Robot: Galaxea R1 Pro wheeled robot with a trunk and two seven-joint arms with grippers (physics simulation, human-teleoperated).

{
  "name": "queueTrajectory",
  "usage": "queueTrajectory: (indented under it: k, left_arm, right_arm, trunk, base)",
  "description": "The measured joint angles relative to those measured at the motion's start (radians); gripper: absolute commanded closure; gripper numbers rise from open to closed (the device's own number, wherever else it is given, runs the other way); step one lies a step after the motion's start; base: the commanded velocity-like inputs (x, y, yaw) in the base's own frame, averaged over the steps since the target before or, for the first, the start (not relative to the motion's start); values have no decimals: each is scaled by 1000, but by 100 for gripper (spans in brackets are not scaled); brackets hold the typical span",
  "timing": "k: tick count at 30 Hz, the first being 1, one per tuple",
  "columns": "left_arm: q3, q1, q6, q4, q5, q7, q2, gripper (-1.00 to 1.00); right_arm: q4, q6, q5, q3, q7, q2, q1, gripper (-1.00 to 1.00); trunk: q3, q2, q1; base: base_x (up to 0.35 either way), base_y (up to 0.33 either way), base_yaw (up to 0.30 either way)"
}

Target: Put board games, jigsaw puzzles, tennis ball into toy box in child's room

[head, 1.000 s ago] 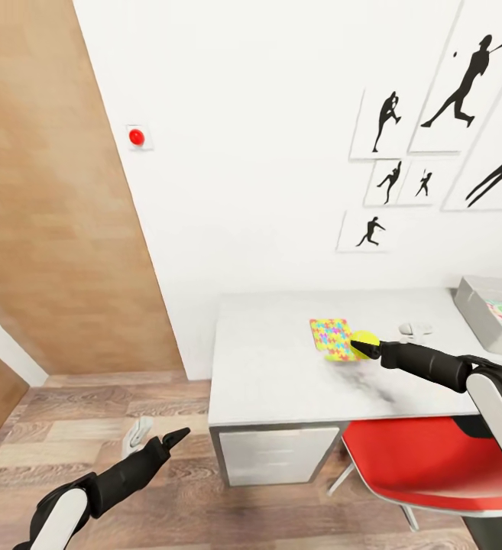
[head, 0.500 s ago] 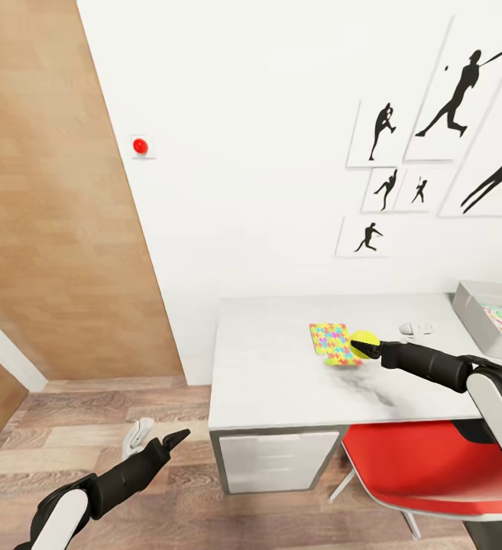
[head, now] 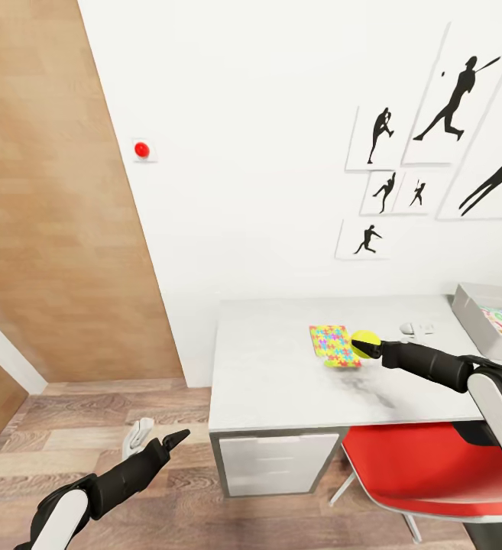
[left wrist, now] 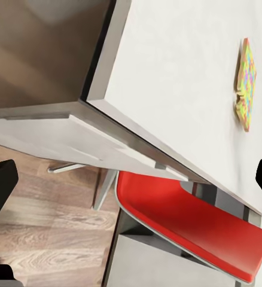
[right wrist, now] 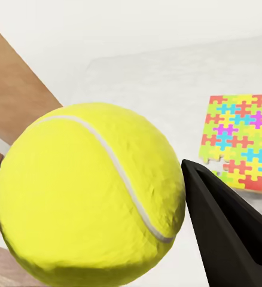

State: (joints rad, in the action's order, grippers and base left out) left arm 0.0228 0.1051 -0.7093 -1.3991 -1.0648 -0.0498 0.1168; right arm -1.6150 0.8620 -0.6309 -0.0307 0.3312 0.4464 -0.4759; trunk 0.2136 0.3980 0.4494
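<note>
Yellow felt tennis ball (head: 365, 343): held clamped across its middle by the right gripper (head: 371, 351), above the table (head: 273, 374), at 3 o'clock of the jigsaw puzzle (head: 332, 344). Judged light, springy, roll-prone. Left gripper (head: 161, 438): spread, empty.

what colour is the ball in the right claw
Yellow-green tennis ball with a white seam, clearest in the right wrist view.
</note>
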Motion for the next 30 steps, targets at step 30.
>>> queueTrajectory:
  k: [30]
  left_arm:
    - [-2, 0, 0, 0, 0, -1, 0, -100]
  right_arm:
    - [0, -1, 0, -39, 1, 0, 15, 100]
  trunk:
    - [-1, 0, 0]
  base:
    - [0, 0, 0]
